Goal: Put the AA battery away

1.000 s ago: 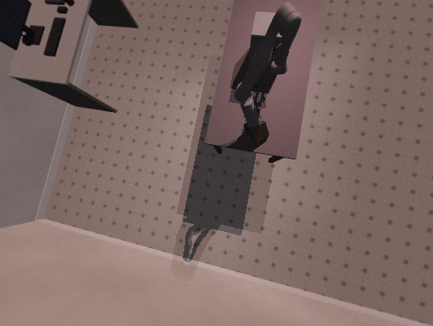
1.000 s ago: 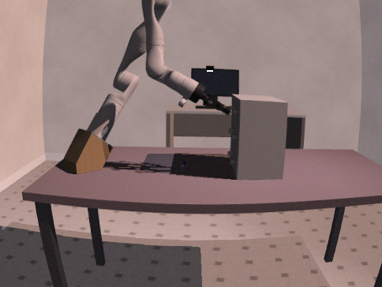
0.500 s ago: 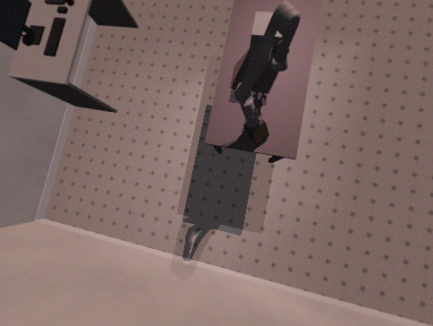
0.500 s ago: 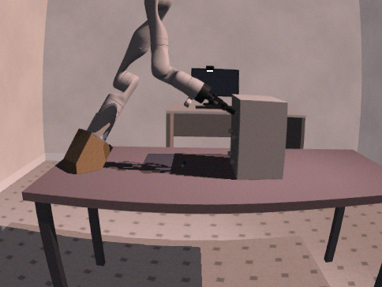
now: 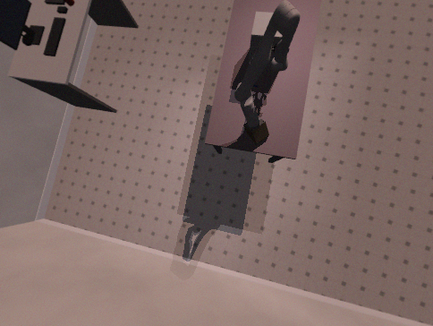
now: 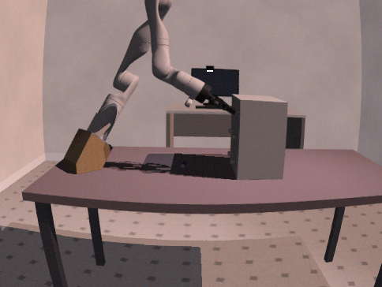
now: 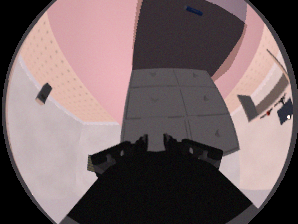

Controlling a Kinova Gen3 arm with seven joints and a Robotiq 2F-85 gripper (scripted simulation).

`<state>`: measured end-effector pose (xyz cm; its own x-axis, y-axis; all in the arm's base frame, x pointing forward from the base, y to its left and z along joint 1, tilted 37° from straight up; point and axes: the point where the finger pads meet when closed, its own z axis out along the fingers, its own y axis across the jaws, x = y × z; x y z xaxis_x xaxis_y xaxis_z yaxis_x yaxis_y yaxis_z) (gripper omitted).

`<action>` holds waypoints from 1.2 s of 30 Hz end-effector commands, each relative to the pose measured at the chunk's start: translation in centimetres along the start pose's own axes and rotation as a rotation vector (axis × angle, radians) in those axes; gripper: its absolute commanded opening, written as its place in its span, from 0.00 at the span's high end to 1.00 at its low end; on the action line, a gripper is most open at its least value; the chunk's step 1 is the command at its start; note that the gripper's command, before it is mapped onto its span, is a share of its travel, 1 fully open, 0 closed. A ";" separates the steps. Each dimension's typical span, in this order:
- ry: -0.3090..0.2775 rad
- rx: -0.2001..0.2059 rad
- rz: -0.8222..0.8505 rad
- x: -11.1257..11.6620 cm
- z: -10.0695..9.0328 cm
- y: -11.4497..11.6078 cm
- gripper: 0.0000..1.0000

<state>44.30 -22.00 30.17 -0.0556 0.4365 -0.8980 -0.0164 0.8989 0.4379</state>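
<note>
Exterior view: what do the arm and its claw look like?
The arm is pale grey, with smooth, rounded tubular links and thin dark seam lines. The claw is black, with two slim, jointed fingers. No loose cables show.
</note>
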 end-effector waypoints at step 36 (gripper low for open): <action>-0.001 0.001 -0.001 0.0 0.0 0.0 0.87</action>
<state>44.29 -22.01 30.17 -0.0554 0.4365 -0.8980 -0.0163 0.8989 0.4379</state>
